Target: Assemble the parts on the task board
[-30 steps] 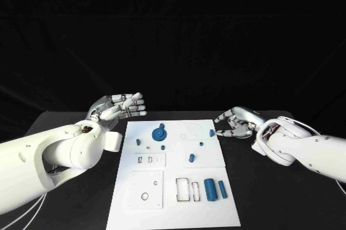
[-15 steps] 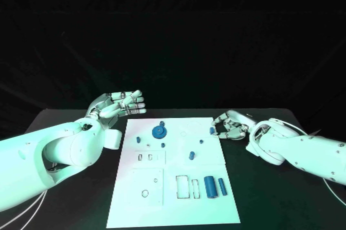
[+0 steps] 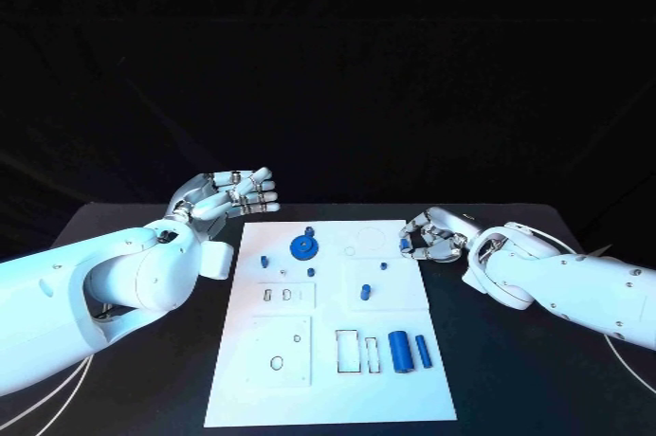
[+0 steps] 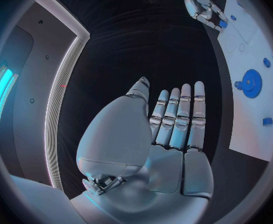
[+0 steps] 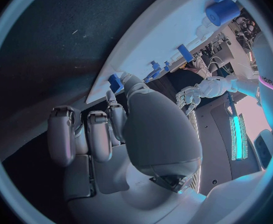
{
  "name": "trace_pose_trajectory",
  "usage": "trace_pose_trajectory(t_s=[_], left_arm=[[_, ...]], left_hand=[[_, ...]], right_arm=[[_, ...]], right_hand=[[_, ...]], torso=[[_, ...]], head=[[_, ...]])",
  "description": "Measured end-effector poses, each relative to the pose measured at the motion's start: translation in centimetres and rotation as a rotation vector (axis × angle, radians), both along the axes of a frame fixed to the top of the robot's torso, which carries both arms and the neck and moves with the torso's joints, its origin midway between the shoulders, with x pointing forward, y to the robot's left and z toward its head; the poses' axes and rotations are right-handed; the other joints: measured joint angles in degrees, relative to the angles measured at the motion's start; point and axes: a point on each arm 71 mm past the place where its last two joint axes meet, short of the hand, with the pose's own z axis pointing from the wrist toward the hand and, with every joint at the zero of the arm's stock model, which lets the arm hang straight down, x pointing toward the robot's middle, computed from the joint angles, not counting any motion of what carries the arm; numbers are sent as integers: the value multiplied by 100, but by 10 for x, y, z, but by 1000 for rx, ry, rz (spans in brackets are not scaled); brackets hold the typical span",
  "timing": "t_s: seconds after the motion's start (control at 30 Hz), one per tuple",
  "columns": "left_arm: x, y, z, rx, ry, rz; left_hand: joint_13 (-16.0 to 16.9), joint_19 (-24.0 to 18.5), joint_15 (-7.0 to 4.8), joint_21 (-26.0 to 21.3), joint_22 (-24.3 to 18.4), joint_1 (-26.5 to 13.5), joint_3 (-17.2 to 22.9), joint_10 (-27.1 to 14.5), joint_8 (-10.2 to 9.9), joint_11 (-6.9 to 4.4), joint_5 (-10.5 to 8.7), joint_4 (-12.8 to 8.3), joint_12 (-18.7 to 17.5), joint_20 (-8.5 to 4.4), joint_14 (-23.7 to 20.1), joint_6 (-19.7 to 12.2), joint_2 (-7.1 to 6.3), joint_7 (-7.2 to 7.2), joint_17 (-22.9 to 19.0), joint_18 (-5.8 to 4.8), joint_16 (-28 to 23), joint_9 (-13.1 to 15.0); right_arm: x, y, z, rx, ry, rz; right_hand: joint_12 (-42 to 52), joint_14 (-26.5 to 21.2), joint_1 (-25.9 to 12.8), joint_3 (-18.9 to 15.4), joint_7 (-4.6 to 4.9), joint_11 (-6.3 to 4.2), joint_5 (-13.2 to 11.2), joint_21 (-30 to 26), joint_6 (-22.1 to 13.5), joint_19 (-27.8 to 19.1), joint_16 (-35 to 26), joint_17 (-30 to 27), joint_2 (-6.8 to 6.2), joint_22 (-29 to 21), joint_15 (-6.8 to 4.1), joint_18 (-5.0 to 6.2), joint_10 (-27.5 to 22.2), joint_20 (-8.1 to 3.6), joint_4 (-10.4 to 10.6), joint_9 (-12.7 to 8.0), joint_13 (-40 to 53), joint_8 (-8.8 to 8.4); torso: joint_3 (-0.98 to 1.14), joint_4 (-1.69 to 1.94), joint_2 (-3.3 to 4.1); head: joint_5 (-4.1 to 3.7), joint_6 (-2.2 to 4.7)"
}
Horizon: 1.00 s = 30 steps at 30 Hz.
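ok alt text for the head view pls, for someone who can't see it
A white rectangular task board lies on a black table with small blue parts on it, among them a blue gear. The right hand pinches a small blue piece at the board's right edge; the left hand hovers open beside its far left corner.

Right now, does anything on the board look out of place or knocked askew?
Nothing stands out. The blue parts sit tidily on the task board; the right hand touches a small blue part at its edge.

Smooth white arm shells, thin white cables, each silver segmented robot hand point(image 3: 226, 197) point(image 3: 435, 237).
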Motion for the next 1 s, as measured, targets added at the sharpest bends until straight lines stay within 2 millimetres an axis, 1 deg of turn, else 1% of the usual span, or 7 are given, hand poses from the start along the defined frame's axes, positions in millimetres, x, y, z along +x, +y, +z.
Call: trace_pose_trajectory(t_s=[0.2, 0.27, 0.33, 0.37, 0.43, 0.57, 1.0], left_arm=[[0, 0, 0, 0, 0, 1], [0, 1, 0, 0, 0, 1], [0, 1, 0, 0, 0, 1], [0, 1, 0, 0, 0, 1], [0, 1, 0, 0, 1, 1], [0, 1, 0, 0, 1, 1], [0, 1, 0, 1, 2, 2]], left_hand=[[0, 0, 0, 0, 0, 0, 0, 0, 0, 0, 0, 0, 0, 0, 0, 0, 0, 0, 0, 0, 0, 0], [0, 0, 0, 0, 0, 0, 0, 0, 0, 0, 0, 0, 0, 0, 0, 0, 0, 0, -1, 0, 0, 0], [0, 0, 0, 0, 0, 0, 0, 0, 0, 0, 0, 0, 0, 0, 0, 0, 0, 0, -1, 0, 0, 0], [0, 0, 0, 0, 0, 0, 0, 0, 0, 0, 0, 0, 0, 0, 0, 0, 0, 0, -1, 0, 0, 0], [0, 0, 0, 0, 3, 0, 0, 0, 0, 0, 0, 0, 0, 0, 0, 0, 0, 0, -1, 1, 0, 0], [0, 0, 0, 0, 5, 0, 0, 0, 0, 0, 0, 0, 0, 0, 0, 0, 0, 0, -1, 0, 0, 0], [0, 0, 0, 0, 4, 0, -17, 0, 0, 0, 0, -17, -25, 0, 0, 0, 0, 0, 2, 0, 0, 0]], right_arm=[[1, -1, -1, -3, 3, -3], [1, -1, -1, -3, 4, -3], [1, -1, -1, -4, 5, -2], [1, -1, -1, -4, 6, -2], [1, -1, -1, -5, 7, -1], [1, -1, -1, -5, 9, 0], [1, 0, -1, -5, 9, 2]], right_hand=[[37, 0, 61, 55, -28, -29, 0, 28, 67, 28, 0, 0, 61, 0, 0, 0, 29, -28, -55, 9, 1, 31], [67, 0, 60, 71, -46, -37, -33, 47, 85, 41, 21, 0, 60, 0, 0, 0, 38, -41, -71, 9, 1, 54], [67, 0, 60, 71, -46, -37, -33, 46, 85, 41, 21, -1, 60, 0, 0, 0, 38, -41, -71, 9, 1, 54], [67, 0, 85, 71, -34, -37, -33, 46, 98, 41, 21, -1, 85, -1, 0, 0, 38, -41, -71, 8, 1, 54], [67, 0, 83, 88, -26, -37, -33, 46, 106, 41, 21, -1, 83, 1, 0, 0, 38, -41, -88, 14, 1, 54], [98, 0, 83, 94, -52, -57, -55, 48, 132, 41, 21, -1, 83, 4, 0, 0, 57, -41, -94, 14, 1, 54], [103, 0, 83, 113, -50, -41, -81, 92, 172, 61, 21, -2, 83, 3, 0, 0, 74, -61, -107, 17, 1, 75]], torso=[[1, 1, -3], [1, 0, -3], [1, -1, -3], [1, -3, -3], [1, -3, -3], [2, -2, -3], [2, 2, -4]], head=[[5, -16], [6, -21], [7, -24], [7, -25], [-1, -31], [-8, -38], [-21, -48]])
